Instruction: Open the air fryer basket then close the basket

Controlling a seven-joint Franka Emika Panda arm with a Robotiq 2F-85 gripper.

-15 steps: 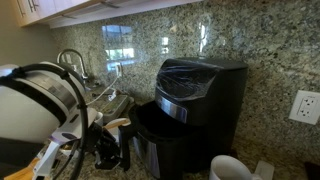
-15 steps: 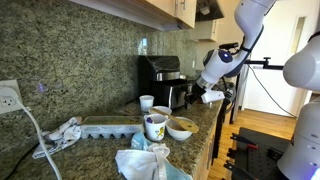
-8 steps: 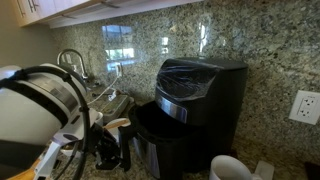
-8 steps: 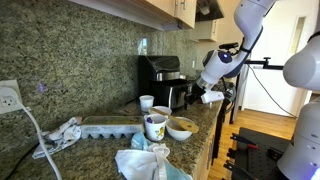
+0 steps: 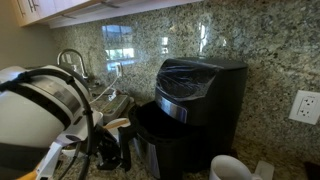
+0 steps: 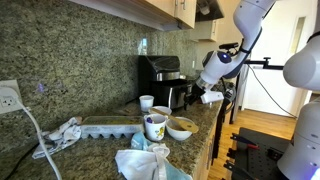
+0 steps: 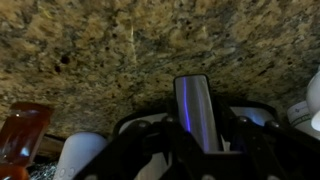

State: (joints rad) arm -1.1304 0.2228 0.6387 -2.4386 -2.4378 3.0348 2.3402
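The tall glossy black air fryer (image 5: 205, 85) stands on a granite counter against the backsplash; it also shows in an exterior view (image 6: 158, 70). The air fryer basket (image 5: 158, 128) is pulled partway out of the front, and is also seen in an exterior view (image 6: 181, 95). My gripper (image 5: 108, 150) is at the basket's front, as an exterior view (image 6: 204, 97) also shows. In the wrist view the basket's handle (image 7: 195, 110) stands between my fingers (image 7: 195, 150), which close on it.
A white mug (image 5: 230, 168) stands right of the fryer, below a wall outlet (image 5: 304, 106). A faucet (image 5: 72, 60) is behind my arm. White bowls (image 6: 181, 127), a patterned mug (image 6: 154, 126), a small cup (image 6: 147, 102), a tray (image 6: 110, 125) and cloths (image 6: 140, 162) crowd the counter.
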